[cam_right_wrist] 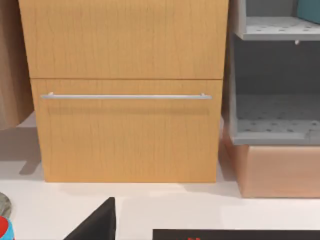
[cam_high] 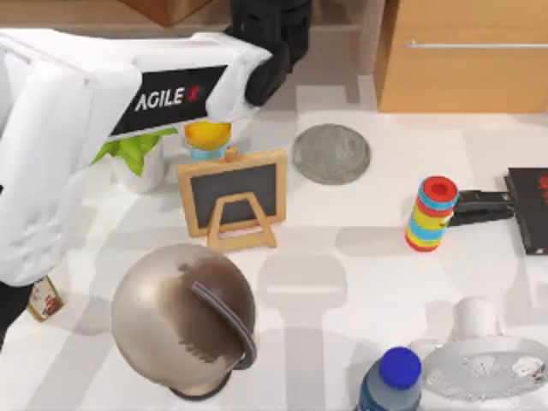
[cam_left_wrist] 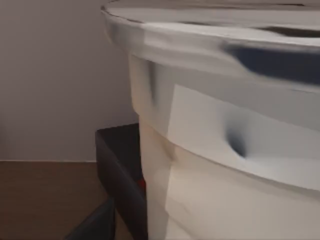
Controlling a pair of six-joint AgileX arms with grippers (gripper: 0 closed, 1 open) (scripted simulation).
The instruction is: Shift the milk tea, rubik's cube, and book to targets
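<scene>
The milk tea [cam_left_wrist: 215, 150], a pale creamy cup with a white lid, looms close in the left wrist view. My left gripper [cam_high: 270, 43] is raised at the table's back middle, open. Its one visible finger [cam_left_wrist: 97, 225] stands just apart from the cup wall. A grey round disc target [cam_high: 331, 154] lies bare on the table to the right of the gripper and nearer the front. A black slab with red marks [cam_high: 529, 210] lies at the right edge. A teal sliver of the book [cam_right_wrist: 310, 9] sits on a grey shelf. The rubik's cube is out of view. One finger [cam_right_wrist: 97, 225] of my parked right gripper shows.
A small chalkboard easel [cam_high: 233, 197], a bronze helmet [cam_high: 184, 321], a ring-stack toy [cam_high: 432, 214], a black clip-like object [cam_high: 479, 208], a blue-capped bottle [cam_high: 390, 381] and a white fan [cam_high: 484, 364] crowd the table. A wooden drawer cabinet [cam_right_wrist: 125, 100] stands at the back right.
</scene>
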